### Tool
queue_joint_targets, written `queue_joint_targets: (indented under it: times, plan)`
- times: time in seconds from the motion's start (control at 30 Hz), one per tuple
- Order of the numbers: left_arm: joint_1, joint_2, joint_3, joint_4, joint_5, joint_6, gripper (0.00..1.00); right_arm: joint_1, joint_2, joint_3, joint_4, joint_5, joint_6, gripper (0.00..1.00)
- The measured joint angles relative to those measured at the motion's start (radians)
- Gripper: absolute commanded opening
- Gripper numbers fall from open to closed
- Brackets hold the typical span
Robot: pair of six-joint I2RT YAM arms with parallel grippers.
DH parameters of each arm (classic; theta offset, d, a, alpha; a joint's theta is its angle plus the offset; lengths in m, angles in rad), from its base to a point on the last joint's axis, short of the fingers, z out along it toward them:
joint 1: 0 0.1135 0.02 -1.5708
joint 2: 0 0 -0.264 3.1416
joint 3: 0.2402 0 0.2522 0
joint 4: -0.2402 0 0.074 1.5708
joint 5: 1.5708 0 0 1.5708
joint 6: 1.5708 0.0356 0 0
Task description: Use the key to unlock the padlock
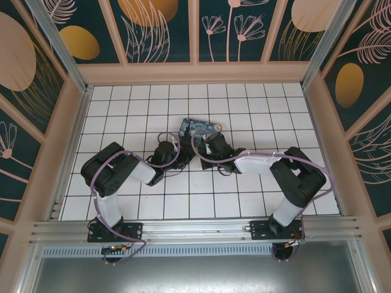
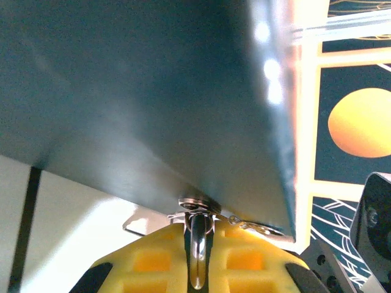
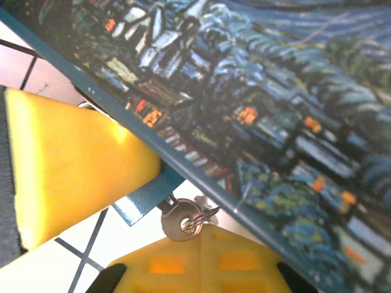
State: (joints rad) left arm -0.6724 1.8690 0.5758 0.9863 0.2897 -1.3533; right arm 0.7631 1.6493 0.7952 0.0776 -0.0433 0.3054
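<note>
The padlock hangs at the near side of the painted box (image 1: 200, 128). Its silvery shackle (image 2: 197, 250) stands upright between the yellow pads of my left gripper (image 2: 198, 229), which is shut on it just below a metal ring on the box wall. From the right wrist, the padlock's blue body (image 3: 143, 198) sticks out under my left gripper's yellow finger (image 3: 67, 165). The key (image 3: 179, 220) sits in its end, round head facing the camera, with a small ring through it. My right gripper (image 3: 200, 229) is shut, its pads meeting just below the key head with nothing between them.
Both grippers (image 1: 179, 151) (image 1: 204, 146) meet at the box's near edge, mid-floor on white tiles. The box's grey-blue wall (image 2: 153, 91) looms over the left wrist and its painted lid (image 3: 263, 91) over the right. Peach walls enclose the floor.
</note>
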Motion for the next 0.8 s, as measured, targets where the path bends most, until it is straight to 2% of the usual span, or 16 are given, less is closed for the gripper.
queue_joint_targets:
  times: [0.1, 0.2, 0.5, 0.8]
  plan:
    - [-0.001, -0.003, 0.000, -0.004, 0.014, -0.001, 0.00, -0.005, -0.043, -0.030, 0.008, -0.009, 0.016, 0.34]
    - [-0.005, -0.003, 0.001, -0.022, 0.021, 0.000, 0.00, -0.004, -0.100, -0.053, 0.040, -0.012, 0.022, 0.38]
    - [-0.011, -0.003, 0.008, -0.053, 0.062, 0.004, 0.00, 0.004, -0.211, -0.123, 0.125, 0.065, -0.024, 0.38]
    - [-0.011, -0.003, 0.016, -0.070, 0.074, 0.008, 0.00, 0.117, -0.177, -0.166, 0.174, 0.237, -0.141, 0.30]
